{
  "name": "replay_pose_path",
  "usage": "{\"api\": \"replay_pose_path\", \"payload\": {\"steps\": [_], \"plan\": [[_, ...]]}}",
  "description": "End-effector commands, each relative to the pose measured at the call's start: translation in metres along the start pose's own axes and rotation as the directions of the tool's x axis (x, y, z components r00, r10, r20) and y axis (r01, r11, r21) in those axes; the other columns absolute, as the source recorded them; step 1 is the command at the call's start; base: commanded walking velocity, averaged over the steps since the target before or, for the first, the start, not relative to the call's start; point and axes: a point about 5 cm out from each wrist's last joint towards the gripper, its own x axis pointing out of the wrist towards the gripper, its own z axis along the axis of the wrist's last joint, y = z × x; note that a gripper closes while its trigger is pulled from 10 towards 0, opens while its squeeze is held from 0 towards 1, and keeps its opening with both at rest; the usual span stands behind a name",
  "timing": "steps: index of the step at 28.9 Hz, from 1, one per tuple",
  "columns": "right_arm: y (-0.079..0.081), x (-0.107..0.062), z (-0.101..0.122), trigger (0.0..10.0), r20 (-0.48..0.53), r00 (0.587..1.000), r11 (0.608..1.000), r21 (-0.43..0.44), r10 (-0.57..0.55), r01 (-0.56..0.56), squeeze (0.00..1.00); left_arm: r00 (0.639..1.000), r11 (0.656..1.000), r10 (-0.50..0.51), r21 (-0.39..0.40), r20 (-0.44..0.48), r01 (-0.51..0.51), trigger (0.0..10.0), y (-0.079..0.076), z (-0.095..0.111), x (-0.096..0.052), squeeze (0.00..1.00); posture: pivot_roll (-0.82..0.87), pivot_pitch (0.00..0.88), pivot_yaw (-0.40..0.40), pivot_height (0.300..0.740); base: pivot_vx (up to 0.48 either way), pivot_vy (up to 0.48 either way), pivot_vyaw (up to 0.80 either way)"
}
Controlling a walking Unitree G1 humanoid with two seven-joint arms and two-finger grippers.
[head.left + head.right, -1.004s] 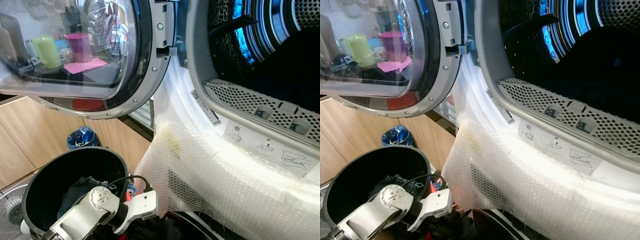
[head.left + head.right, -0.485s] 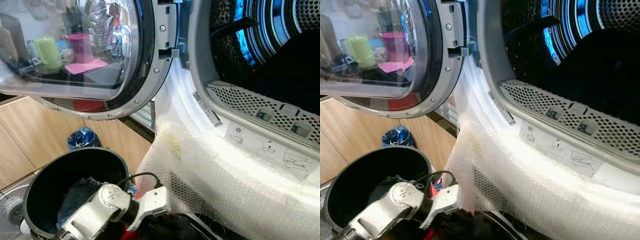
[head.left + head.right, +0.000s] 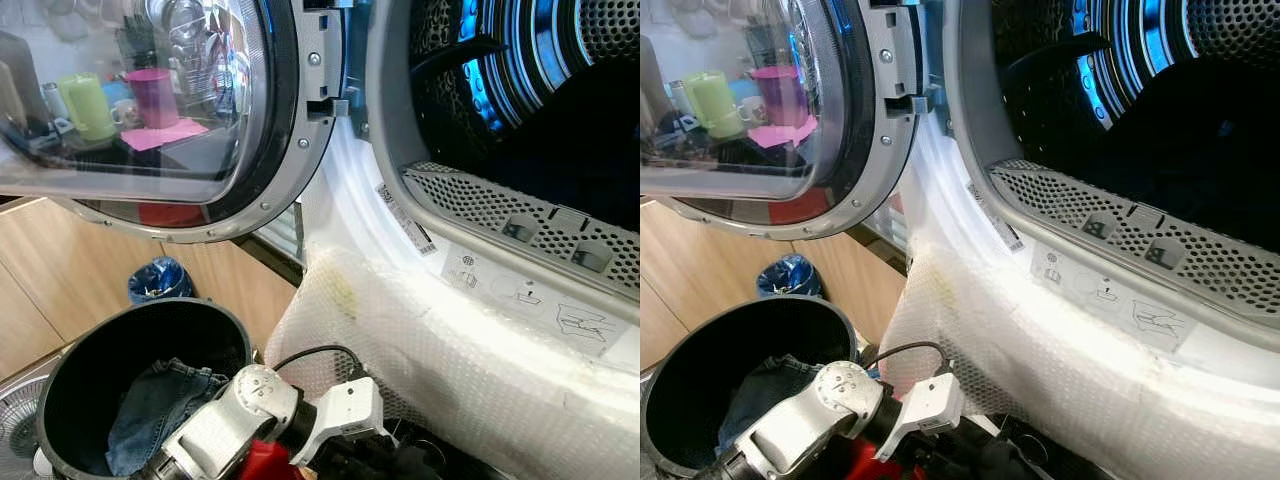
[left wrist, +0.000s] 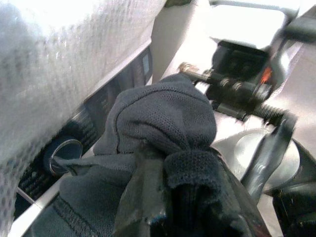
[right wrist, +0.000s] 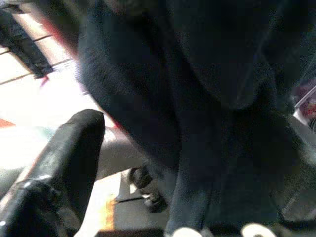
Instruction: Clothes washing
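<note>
Landmark: the washing machine drum opening (image 3: 540, 110), wide open, dark inside with blue-lit ribs.
Door: the round glass door (image 3: 150, 100) is swung out to the robot's left of the drum opening, with cups seen through its glass.
Bubble wrap: a sheet of bubble wrap (image 3: 450, 350) hangs over the machine's white front just below the drum opening.
Bucket: a black bucket (image 3: 70, 385) stands on the floor, low and to the robot's left of the drum opening; blue jeans (image 3: 150, 405) lie inside it.
Left arm: the silver left arm (image 3: 235, 420) reaches from beside the bucket toward the foot of the bubble wrap, below the drum opening.
Left gripper: in the left wrist view the left gripper (image 4: 163, 197) has its jaws clenched on a dark grey garment (image 4: 158, 123), bunched up just in front of the machine's lower panel, well below the drum opening.
Right gripper: in the right wrist view one black finger (image 5: 64, 158) stands beside dark cloth (image 5: 197, 98) that hangs close to the camera; whether the jaws hold anything I cannot tell.
Other: a blue bag (image 3: 158, 280) lies on the floor by the wooden cabinets (image 3: 60, 280), under the door.
</note>
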Motion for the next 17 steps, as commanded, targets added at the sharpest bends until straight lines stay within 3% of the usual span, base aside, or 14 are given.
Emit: {"api": "replay_pose_path", "payload": {"steps": [1, 5, 17], "plan": [[0.0013, 0.0008, -0.0030, 10.0, -0.018, 1.000, 1.000, 0.018, 0.002, -0.001, 0.00, 1.000, 0.999, 0.011, 0.043, 0.025, -0.012, 0.0, 0.0039, 0.0098, -0.0002, 0.00, 0.10, 0.040, 0.010, 0.740, 0.000, 0.000, 0.00], [0.0074, 0.0030, 0.0007, 10.0, 0.004, 0.999, 0.998, 0.056, 0.042, -0.042, 0.00, 0.998, 0.996, 0.053, 0.066, 0.046, -0.056, 0.0, 0.0092, 0.0149, 0.0033, 0.00, 0.10, 0.040, 0.011, 0.740, 0.000, 0.000, 0.00], [0.0074, 0.0038, 0.0014, 10.0, -0.001, 0.999, 0.997, 0.062, 0.039, -0.039, 0.00, 0.997, 0.996, 0.055, 0.068, 0.048, -0.058, 0.0, 0.0100, 0.0147, 0.0040, 0.00, 0.10, 0.040, 0.011, 0.740, 0.000, 0.000, 0.00]]}}
